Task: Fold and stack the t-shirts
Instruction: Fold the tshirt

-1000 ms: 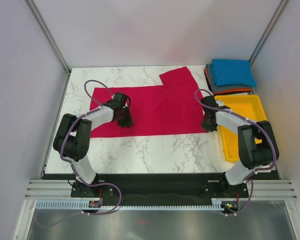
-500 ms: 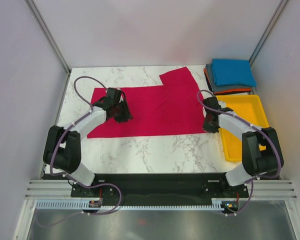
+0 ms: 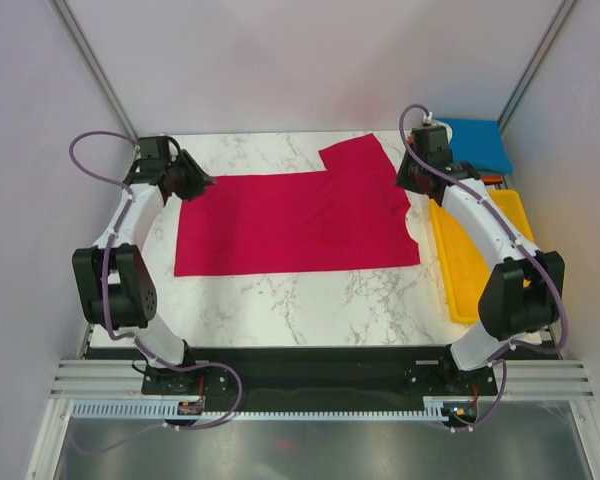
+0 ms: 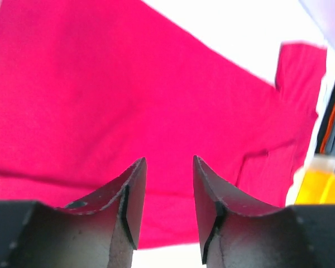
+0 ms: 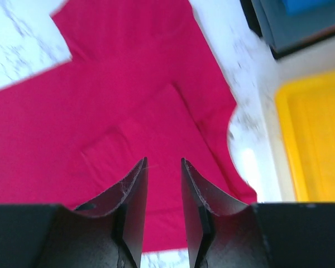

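Observation:
The crimson-red t-shirt [image 3: 300, 215] lies spread flat on the marble table, one sleeve sticking out at the far side. My left gripper [image 3: 198, 182] hovers over its far left corner, open and empty. In the left wrist view [image 4: 168, 167] red cloth [image 4: 128, 95] fills the picture below the fingers. My right gripper [image 3: 410, 180] hovers over the shirt's far right edge, open with a narrow gap and empty. In the right wrist view [image 5: 163, 164] the cloth [image 5: 117, 100] lies below it. A bright blue folded tee [image 3: 468, 142] tops a stack with dark grey [image 3: 430, 172] and orange layers at the far right.
A yellow plastic tray [image 3: 480, 250] stands along the right edge beside the shirt, also in the right wrist view [image 5: 318, 139]. Bare marble [image 3: 300, 300] runs in front of the shirt. Metal frame posts and walls close in the far corners.
Both arms have swung away from the near part of the shirt to its far side, left to the far left corner, right to the far right edge. The shirt lies flat.

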{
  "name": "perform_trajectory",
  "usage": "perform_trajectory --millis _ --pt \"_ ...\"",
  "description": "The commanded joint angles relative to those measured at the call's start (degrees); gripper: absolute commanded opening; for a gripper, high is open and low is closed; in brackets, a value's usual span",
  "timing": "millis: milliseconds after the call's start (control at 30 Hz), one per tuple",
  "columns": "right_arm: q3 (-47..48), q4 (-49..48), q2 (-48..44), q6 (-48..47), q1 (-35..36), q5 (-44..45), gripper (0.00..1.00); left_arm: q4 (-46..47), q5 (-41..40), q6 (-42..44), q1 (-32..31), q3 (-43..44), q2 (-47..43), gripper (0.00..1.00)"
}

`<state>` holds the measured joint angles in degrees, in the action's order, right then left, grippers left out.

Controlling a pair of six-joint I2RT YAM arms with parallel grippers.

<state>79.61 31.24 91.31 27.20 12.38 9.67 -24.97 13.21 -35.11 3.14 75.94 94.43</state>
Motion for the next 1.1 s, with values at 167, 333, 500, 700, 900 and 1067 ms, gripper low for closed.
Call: perform_trajectory --millis 167,333,500,700,900,1067 --pt "15.7 -16.4 17.6 -1.1 -0.2 -4.5 0.43 2.9 4.0 -1.4 8.5 9.1 15.5 0.42" --pt "27.8 -17.4 30.0 -2.0 -0.3 -5.4 0.45 5.0 3.1 -3.0 10.2 13.2 20.3 0.44" --pt "37.8 -18.4 41.2 -1.1 -1.6 -4.8 0.47 4.9 2.5 -2.0 11.3 17.9 25.9 0.46" --pt "42.3 -24.5 48.5 4.8 -3.2 -7.5 0.48 5.0 1.4 -2.1 11.5 22.0 31.2 0.49" --pt "43.2 -30.9 52.8 5.7 -4.4 -8.4 0.57 4.6 -1.6 -1.1 11.5 25.1 34.4 0.50" --pt "47.6 -32.6 57.8 9.9 -5.3 -6.0 0.58 4.7 -4.5 0.2 11.3 26.4 35.1 0.51"
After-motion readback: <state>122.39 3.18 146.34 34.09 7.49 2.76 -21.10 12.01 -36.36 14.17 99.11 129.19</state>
